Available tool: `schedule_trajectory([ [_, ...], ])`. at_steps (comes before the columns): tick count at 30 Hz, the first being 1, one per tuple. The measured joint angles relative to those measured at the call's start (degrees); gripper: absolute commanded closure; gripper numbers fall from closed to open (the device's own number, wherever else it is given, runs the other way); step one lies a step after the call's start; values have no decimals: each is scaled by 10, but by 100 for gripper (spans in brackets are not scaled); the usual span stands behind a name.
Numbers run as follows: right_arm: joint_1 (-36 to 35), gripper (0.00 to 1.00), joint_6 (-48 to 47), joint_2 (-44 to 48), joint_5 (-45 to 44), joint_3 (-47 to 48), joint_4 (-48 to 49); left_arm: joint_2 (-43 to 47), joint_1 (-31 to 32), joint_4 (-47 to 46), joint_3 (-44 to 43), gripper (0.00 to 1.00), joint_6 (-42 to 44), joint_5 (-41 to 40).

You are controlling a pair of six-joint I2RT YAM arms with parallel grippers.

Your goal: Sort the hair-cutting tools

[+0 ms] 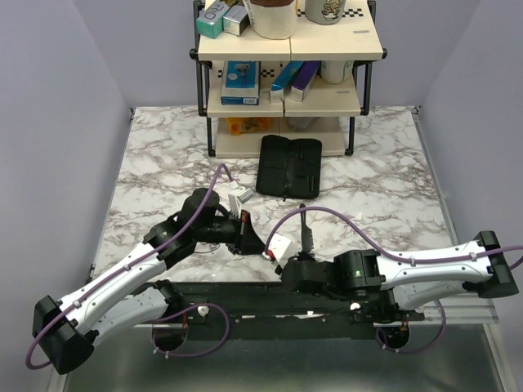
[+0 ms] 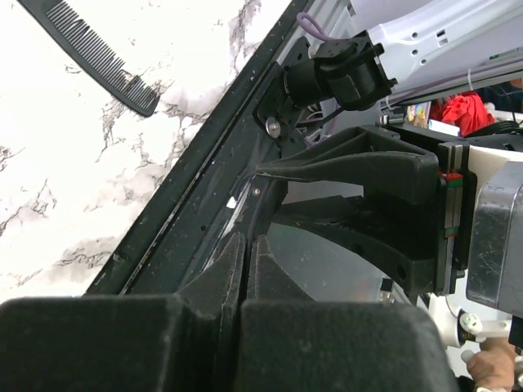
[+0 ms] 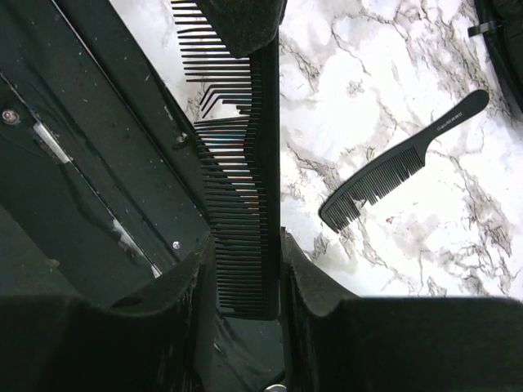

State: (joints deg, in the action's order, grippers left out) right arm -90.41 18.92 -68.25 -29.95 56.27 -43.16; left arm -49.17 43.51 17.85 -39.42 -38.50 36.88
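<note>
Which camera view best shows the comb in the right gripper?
Right wrist: the wide comb sits close-up in the right gripper, some teeth bent. Top external shows only a thin dark strip; left wrist does not clearly show it.

I see even, fairly bright overhead light, soft shadows on the marble table [image 1: 163,163], washed-out white in both wrist views, the wider comb [image 3: 265,204] sharp but the black foreground blurred.
</note>
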Motion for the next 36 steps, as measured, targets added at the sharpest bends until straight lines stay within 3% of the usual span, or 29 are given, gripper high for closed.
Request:
schedule_trajectory([
  [2, 0, 71, 0, 0, -4, 0, 1, 2, 0, 0, 0, 100, 0, -1],
  [6, 0, 41, 6, 0, -19, 0, 7, 6, 0, 19, -11, 100, 2, -32],
  [14, 37, 25, 31, -46, -49, 16, 11, -16, -16, 54, -30, 100, 23, -182],
  [16, 64, 14, 34, -50, -48, 25, 16, -32, -30, 51, -27, 100, 25, -202],
  [21, 189, 10, 38, -37, -15, 35, 51, -46, -65, 38, -14, 100, 27, -228],
  [28, 362, 0, 36, -38, 141, 37, 131, -10, -106, -3, 23, 100, 18, -205],
  [36, 459, 0, 3, -73, 319, 15, 279, 67, -165, -108, 97, 100, -43, -132],
])
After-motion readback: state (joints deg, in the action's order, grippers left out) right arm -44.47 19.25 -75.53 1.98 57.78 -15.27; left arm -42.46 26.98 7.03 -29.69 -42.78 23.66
